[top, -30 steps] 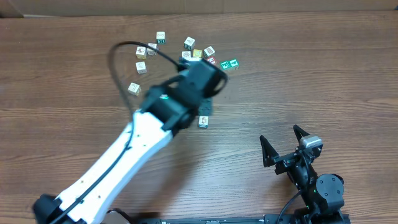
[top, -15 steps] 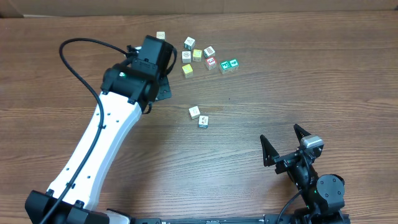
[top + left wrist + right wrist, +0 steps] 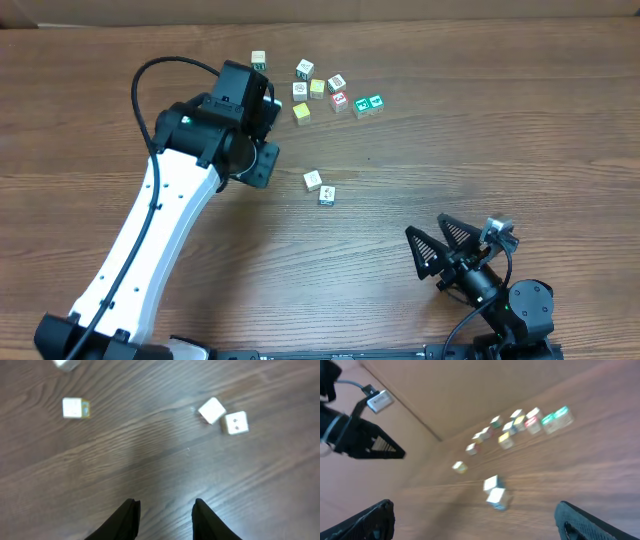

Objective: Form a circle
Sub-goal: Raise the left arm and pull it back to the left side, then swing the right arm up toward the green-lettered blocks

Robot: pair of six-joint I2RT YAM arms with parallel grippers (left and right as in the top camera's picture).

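Cubes [image 3: 336, 83] lay scattered at the worktop's [image 3: 520, 140] far side, a pair [image 3: 313, 180] nearer centre, no circle formed. Left gripper [image 3: 165, 520] jaws stood parted, empty; right gripper [image 3: 423, 226] released too. A sweeping arm could scatter them further.

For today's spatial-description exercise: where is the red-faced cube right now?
Overhead view: the red-faced cube lies in the far cluster, just left of the two green cubes, with a white patterned cube just behind it.
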